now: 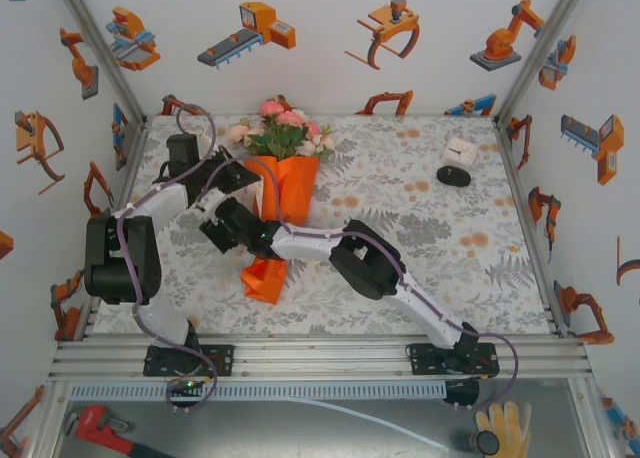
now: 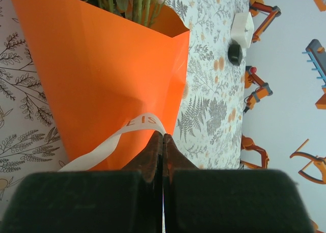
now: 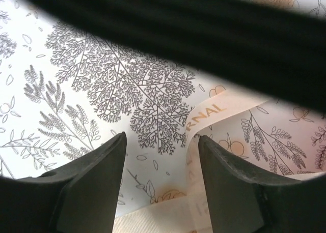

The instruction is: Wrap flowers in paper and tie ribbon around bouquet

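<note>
The bouquet lies mid-table: an orange paper (image 1: 290, 190) cone with the flowers (image 1: 280, 128), pink and cream blooms and green leaves, at its far wide end. Its narrow folded end (image 1: 265, 278) points toward me. My left gripper (image 1: 243, 183) sits against the cone's left side. In the left wrist view the left gripper (image 2: 163, 135) is shut on the cream ribbon (image 2: 117, 139), which runs across the paper (image 2: 102, 65). My right gripper (image 1: 215, 230) hangs just left of the cone. It stands open (image 3: 160, 141) low over the cloth, with lettered ribbon (image 3: 209, 113) lying by its right finger.
A white box (image 1: 462, 150) and a black round object (image 1: 453, 176) sit at the back right of the floral cloth (image 1: 430, 238). Walls close in the left, back and right. A red wrench (image 1: 100, 425) and a yellow glove (image 1: 505, 423) lie below the table's near rail.
</note>
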